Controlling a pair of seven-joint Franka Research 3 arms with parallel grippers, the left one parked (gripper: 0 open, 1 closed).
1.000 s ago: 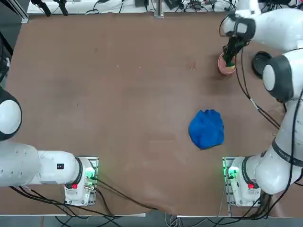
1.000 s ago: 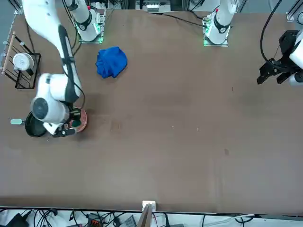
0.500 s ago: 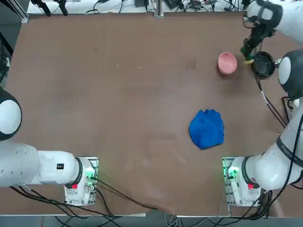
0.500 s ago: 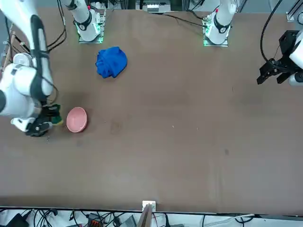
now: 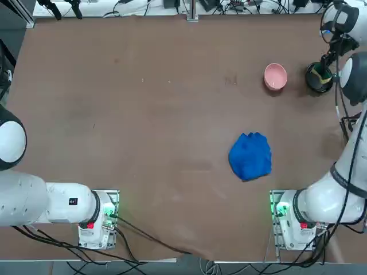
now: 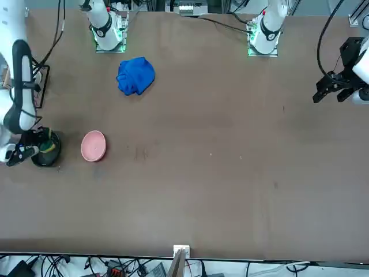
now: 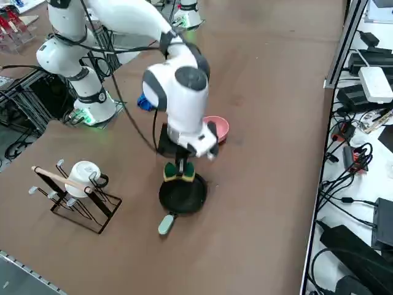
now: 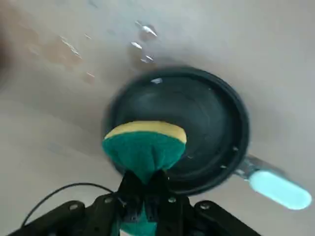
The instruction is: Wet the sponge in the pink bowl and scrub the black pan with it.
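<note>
- One sponge [image 8: 144, 143] is what I have in the right gripper [image 8: 144, 189]: fingers pinched tight on its green body, which bulges out above them with the yellow layer on the far face
- I see it hanging over the black pan [image 8: 197, 129], near the rim on the pink bowl's side; whether it touches the pan I cannot tell
- The pan is round and dark with a pale stub handle [image 8: 279, 189], and sits near the table's far right corner in the top view
- The pink bowl [image 5: 275, 75] stands just beside the pan, apart from it
- The crumpled blue cloth [image 5: 250, 156] lies well apart, nearer the arm bases
</note>
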